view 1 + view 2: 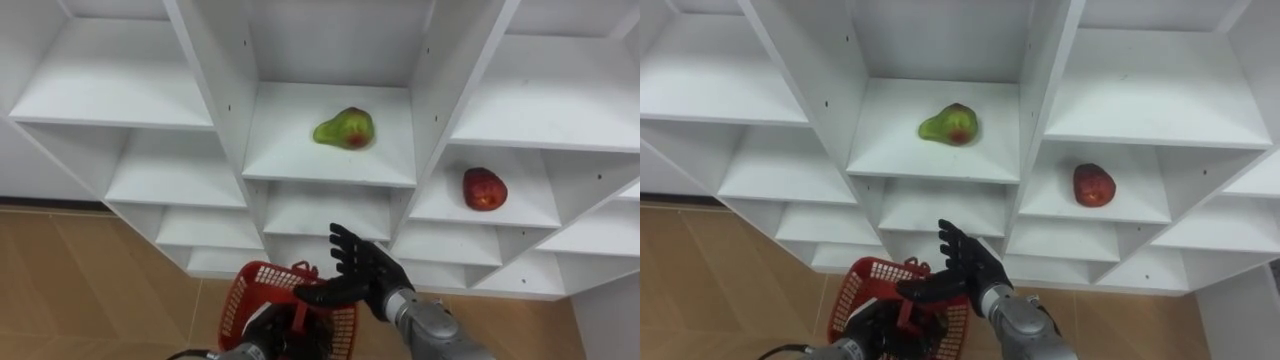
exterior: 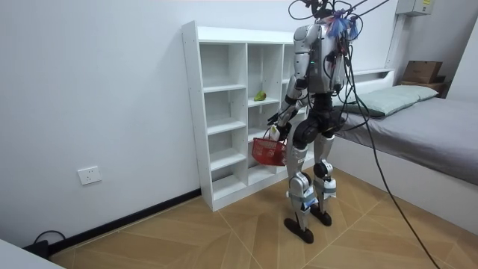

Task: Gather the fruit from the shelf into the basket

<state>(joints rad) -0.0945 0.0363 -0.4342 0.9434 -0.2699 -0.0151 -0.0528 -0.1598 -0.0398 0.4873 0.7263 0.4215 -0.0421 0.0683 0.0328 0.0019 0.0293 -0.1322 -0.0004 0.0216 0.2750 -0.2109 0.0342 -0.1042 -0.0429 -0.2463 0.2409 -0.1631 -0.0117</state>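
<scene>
A green pear with a red blush [image 1: 345, 128] lies on a middle-column shelf of the white closet [image 1: 330, 175]. A red apple [image 1: 484, 188] rests one shelf lower in the column to its right. My right hand [image 1: 365, 272] is open, fingers spread, raised in front of the shelves below the pear and holding nothing. My left hand [image 1: 262, 334] sits low at the bottom edge, curled on the red handle of a red mesh basket [image 1: 262, 295]. In the room view I stand facing the closet [image 2: 224, 112] with the basket [image 2: 269, 152] hanging at thigh height.
The other closet compartments hold nothing. Vertical dividers flank the pear's shelf. Wooden floor [image 1: 90, 280] lies below on the left. A bed [image 2: 418, 123] stands behind me on the room view's right.
</scene>
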